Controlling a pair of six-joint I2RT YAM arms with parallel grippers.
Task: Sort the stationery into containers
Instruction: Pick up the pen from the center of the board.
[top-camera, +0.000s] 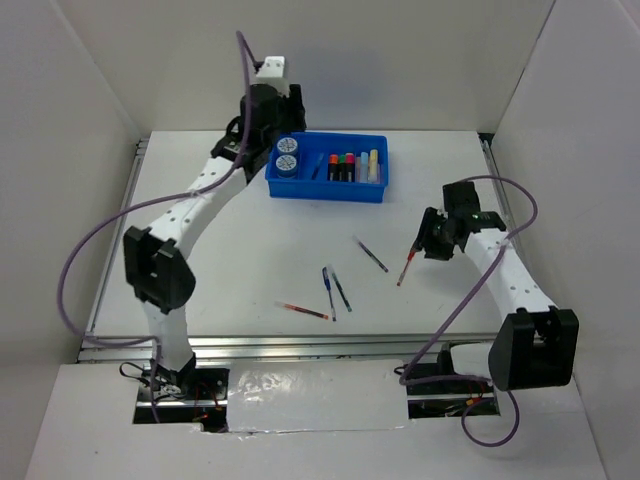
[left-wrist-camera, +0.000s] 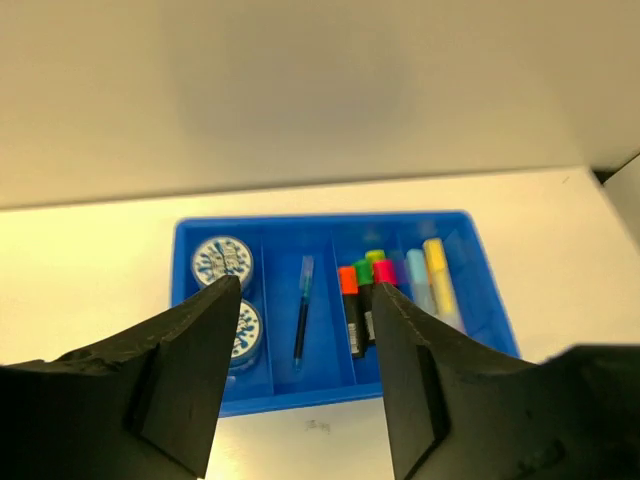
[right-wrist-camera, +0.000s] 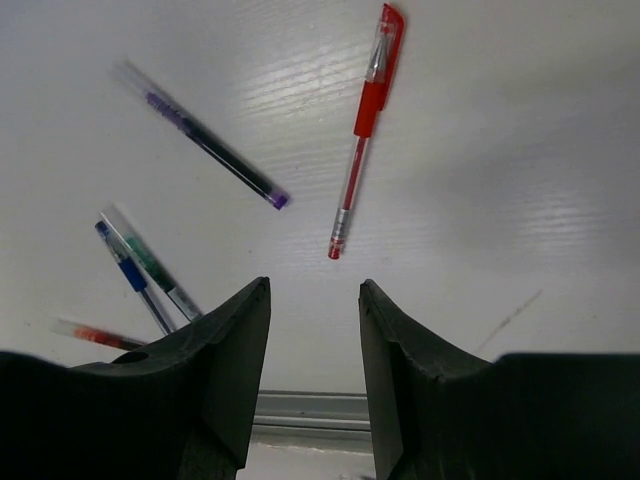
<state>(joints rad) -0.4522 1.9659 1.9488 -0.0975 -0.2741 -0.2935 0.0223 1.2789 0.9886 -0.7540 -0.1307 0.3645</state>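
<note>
From above, the blue tray (top-camera: 325, 190) is sitting at the table's (top-camera: 250, 260) far side, with loose pens (top-camera: 370, 254) lying nearer the arms. Left wrist view: the left gripper (left-wrist-camera: 305, 290) is hovering over the tray, jaws apart (nothing between them). Right wrist view: the right gripper (right-wrist-camera: 315, 295) is standing parted and empty, just short of a red pen (right-wrist-camera: 362, 120).

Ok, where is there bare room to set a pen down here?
Bare table lies between the blue tray and the purple pen, and right of the tray. Inside, the compartment with one blue pen has room. Crowded: the compartment of highlighters, and the loose pens mid-table.
</note>
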